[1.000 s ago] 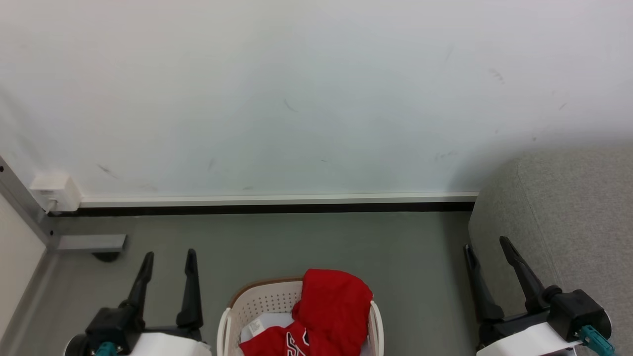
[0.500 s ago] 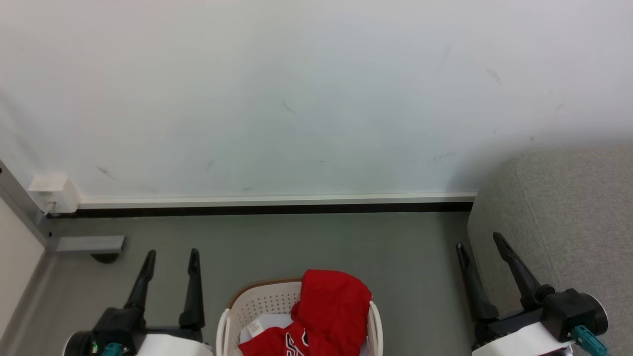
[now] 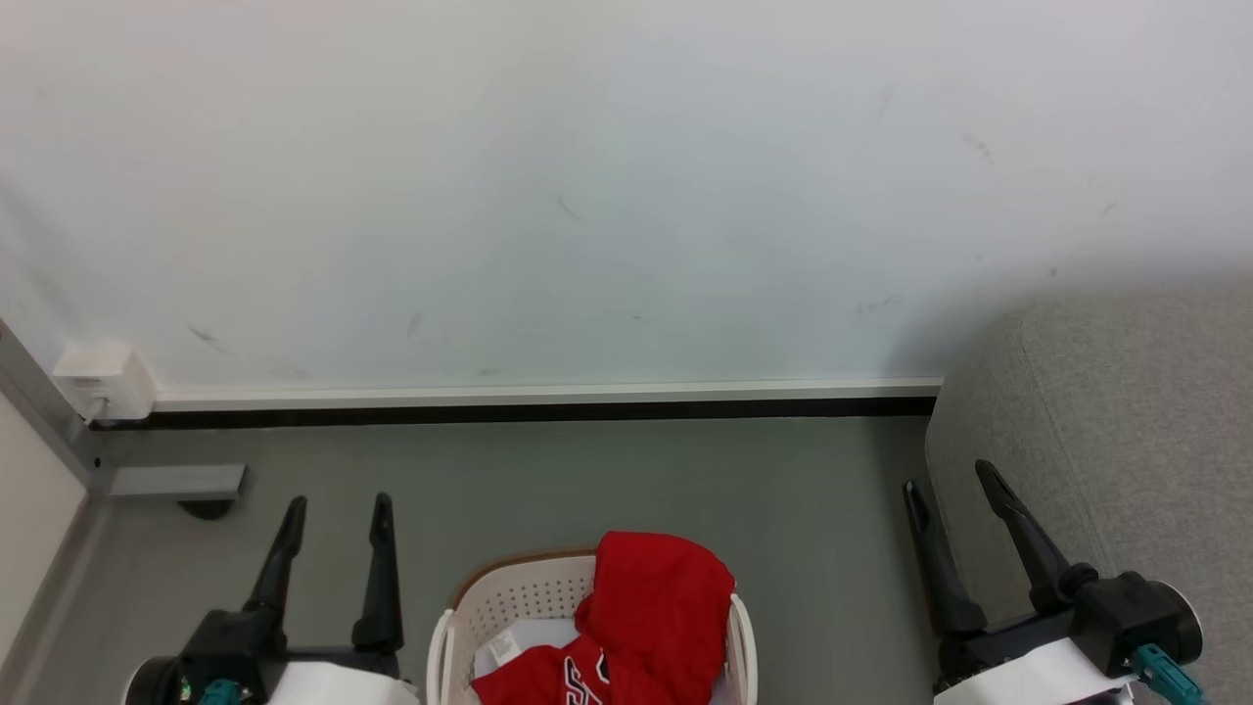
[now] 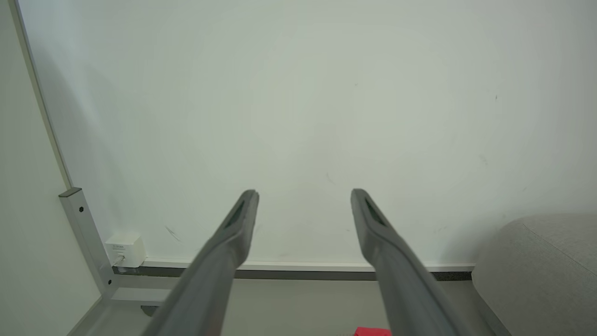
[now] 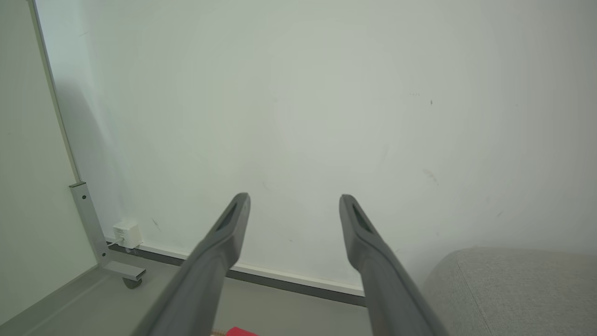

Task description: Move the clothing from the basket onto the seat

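Head view showed my left gripper (image 3: 339, 501) and right gripper (image 3: 947, 477) wide open, empty. I thought it best to grab the bright red fabric clothing (image 3: 656, 607) by its high lump, missing the white holey plastic basket (image 3: 509, 568).

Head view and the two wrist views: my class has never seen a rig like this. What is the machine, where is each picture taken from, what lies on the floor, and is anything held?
This is a wheeled robot with two arms, each ending in a dark two-fingered claw. The wide picture comes from a camera on its head, looking down: the left claw is at lower left and the right claw at lower right. The other two pictures come from a camera on each wrist, looking along that claw's fingers toward the white wall. On the grey floor stands a white perforated plastic basket with a brown rim, and bright red clothing with white trim lies in it. A large grey fabric sofa sits at the right. Both claws are open and hold nothing.
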Robot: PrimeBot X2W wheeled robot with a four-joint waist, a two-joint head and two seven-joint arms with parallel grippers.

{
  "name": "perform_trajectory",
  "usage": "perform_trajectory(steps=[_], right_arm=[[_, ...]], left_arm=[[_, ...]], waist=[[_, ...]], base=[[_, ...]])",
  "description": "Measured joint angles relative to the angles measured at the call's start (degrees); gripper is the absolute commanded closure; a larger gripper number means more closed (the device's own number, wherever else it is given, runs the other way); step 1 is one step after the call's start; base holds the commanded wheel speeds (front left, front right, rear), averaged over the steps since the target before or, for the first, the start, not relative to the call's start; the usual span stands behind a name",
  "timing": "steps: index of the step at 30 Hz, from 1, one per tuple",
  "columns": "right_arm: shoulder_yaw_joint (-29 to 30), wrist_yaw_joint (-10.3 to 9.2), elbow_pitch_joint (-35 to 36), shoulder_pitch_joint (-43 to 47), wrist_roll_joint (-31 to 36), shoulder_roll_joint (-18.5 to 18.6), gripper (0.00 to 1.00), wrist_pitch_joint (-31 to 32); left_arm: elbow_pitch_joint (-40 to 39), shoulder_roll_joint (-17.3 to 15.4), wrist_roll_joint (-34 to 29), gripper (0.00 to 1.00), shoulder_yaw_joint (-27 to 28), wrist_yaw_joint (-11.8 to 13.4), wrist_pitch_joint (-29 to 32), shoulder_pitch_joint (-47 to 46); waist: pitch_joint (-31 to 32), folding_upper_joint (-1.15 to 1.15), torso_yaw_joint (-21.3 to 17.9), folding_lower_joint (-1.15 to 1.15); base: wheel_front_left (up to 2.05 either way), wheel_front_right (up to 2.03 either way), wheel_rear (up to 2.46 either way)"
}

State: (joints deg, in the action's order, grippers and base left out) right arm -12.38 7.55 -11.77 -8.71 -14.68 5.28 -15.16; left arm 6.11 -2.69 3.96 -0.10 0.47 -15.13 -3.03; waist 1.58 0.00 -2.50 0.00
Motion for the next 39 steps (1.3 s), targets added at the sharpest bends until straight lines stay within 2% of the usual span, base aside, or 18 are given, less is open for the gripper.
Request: perform_trajectory(steps=[12, 22, 39], right_arm=[[0.0, 0.0, 0.7, -0.6, 0.0, -0.1, 0.0, 0.0], [0.3, 0.01, 1.9, -1.9, -1.9, -0.3, 0.0, 0.0], [1.8, 0.0, 6.2, -8.2, -2.4, -1.1, 0.0, 0.0]], left_arm=[[0.0, 0.0, 0.2, 0.0, 0.2, -0.5, 0.0, 0.0], [0.5, 0.0, 0.2, 0.0, 0.3, -2.0, 0.0, -0.8], [1.9, -0.1, -0.4, 0.0, 3.0, -4.6, 0.0, -9.4]], waist=[[-0.8, 0.0, -0.9, 0.0], [-3.5, 0.0, -2.2, 0.0], [-14.7, 0.0, -5.2, 0.0]], base=[[0.0, 0.0, 0.0], [0.0, 0.0, 0.0], [0.0, 0.0, 0.0]])
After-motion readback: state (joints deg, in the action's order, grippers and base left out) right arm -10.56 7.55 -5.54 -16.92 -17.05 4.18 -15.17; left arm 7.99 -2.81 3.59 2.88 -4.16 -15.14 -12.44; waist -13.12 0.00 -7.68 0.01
